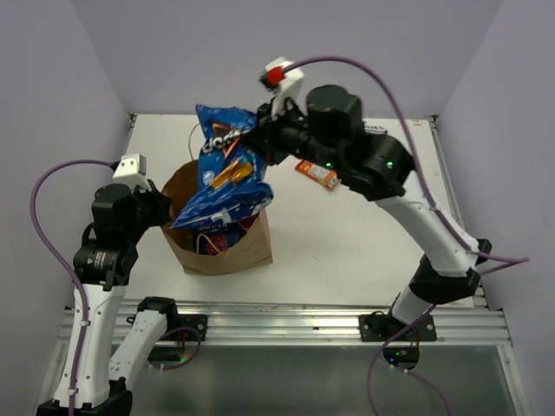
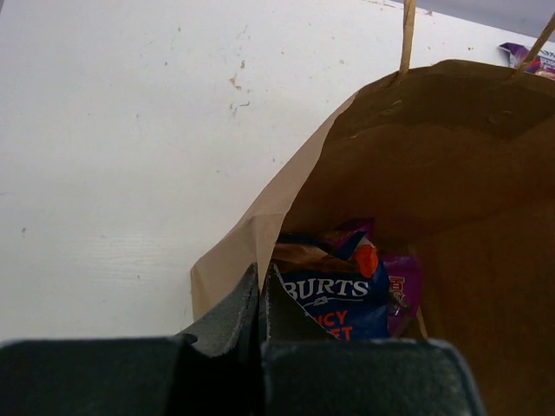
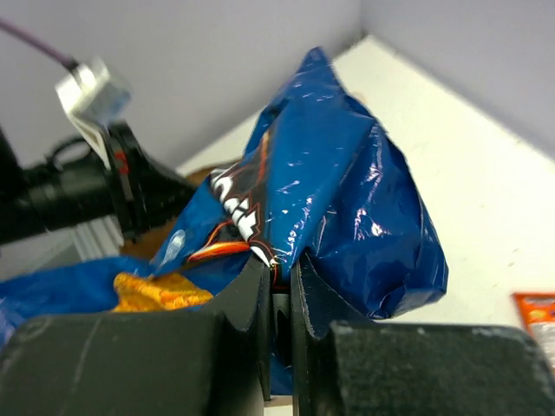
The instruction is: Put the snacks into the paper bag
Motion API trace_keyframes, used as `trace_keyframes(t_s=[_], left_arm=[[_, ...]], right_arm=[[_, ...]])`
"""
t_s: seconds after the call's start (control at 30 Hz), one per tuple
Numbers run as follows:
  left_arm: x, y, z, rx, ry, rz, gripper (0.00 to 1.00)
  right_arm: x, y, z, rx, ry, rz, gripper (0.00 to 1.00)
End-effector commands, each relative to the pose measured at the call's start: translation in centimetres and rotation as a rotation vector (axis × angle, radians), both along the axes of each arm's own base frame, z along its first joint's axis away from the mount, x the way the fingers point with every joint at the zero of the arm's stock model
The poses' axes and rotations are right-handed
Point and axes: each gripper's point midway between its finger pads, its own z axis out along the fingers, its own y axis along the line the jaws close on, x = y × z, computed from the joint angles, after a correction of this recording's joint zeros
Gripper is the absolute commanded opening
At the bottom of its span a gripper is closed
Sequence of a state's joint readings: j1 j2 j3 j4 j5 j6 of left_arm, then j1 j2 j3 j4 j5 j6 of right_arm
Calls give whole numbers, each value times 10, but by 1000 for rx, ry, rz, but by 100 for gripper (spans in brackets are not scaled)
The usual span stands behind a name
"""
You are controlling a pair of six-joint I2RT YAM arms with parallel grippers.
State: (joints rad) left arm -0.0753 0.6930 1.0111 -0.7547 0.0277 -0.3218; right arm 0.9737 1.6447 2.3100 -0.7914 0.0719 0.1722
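Hanging over the mouth of the paper bag (image 1: 227, 256), the blue chip bag (image 1: 222, 173) is pinched near its upper end by the right gripper (image 1: 260, 139). The gripper's fingers are closed to a narrow slit on a fold of the foil. The chip bag's lower end reaches the opening; whether it is below the rim cannot be told. The left gripper (image 1: 163, 206) is clamped tight on the paper bag's left rim, holding that side open. Inside the paper bag lie a dark blue packet (image 2: 334, 303) and a purple packet (image 2: 404, 284). An orange packet (image 1: 316, 173) lies on the table (image 1: 364, 251) to the right of the paper bag, well apart from it.

Assessment: the step in hand is lowering the chip bag in. It looks nearly as wide as the opening, so it should go down end first, centred between the paper bag's walls and clear of the handles (image 2: 406, 39). Release is advisable only once most of its length is below the rim; otherwise it may tip over the paper bag's edge. The left grip should hold the rim steady.
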Motion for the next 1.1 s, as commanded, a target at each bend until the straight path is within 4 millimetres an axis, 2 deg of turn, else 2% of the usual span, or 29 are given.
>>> trace_keyframes(t_s=[0.0, 0.07, 0.2, 0.3, 0.4, 0.57, 0.63, 0.67, 0.7, 0.73, 0.77, 0.8, 0.83, 0.87, 0.93, 0.97, 1.0, 1.03, 1.07], left_arm=[[4, -7, 9, -7, -47, -43, 0], [2, -8, 10, -8, -50, -46, 0], [-2, -8, 13, -12, -59, -49, 0], [-5, -8, 17, -13, -65, -51, 0], [-8, -8, 19, -11, -73, -52, 0], [-9, -10, 21, -12, -81, -63, 0], [-10, -10, 22, -13, -85, -65, 0], [-10, -10, 22, -13, -87, -65, 0], [-10, -10, 23, -14, -91, -66, 0], [-10, -11, 23, -15, -91, -69, 0], [-11, -11, 23, -15, -93, -70, 0], [-11, -11, 23, -15, -93, -71, 0], [-12, -11, 23, -14, -93, -73, 0], [-12, -11, 24, -13, -96, -71, 0], [-13, -11, 24, -11, -97, -74, 0], [-14, -11, 24, -9, -98, -74, 0], [-14, -12, 24, -9, -100, -76, 0], [-14, -12, 24, -9, -98, -76, 0], [-14, -12, 25, -11, -101, -77, 0]], right_arm=[[-7, 40, -36, -43, 77, 39, 0], [-13, 62, -49, -52, 105, 78, 0], [-21, 90, -65, -81, 111, 114, 0], [-26, 101, -80, -122, 116, 123, 0], [-31, 100, -94, -182, 123, 122, 0], [-39, 86, -138, -387, 109, 69, 0], [-35, 79, -156, -466, 102, 17, 0], [-33, 76, -161, -483, 109, -4, 6], [-31, 74, -163, -490, 114, -20, 23], [-30, 72, -163, -496, 114, -32, 62], [-29, 72, -154, -471, 107, -42, 74], [-27, 70, -146, -454, 97, -52, 82], [-24, 66, -135, -437, 75, -79, 99], [-21, 60, -112, -400, 34, -96, 99], [-12, 45, -85, -373, -30, -163, 99], [-4, 28, -61, -355, -87, -226, 99], [3, 16, -50, -345, -109, -272, 99], [19, -2, -42, -339, -114, -336, 99], [29, -14, -41, -334, -105, -368, 99]])
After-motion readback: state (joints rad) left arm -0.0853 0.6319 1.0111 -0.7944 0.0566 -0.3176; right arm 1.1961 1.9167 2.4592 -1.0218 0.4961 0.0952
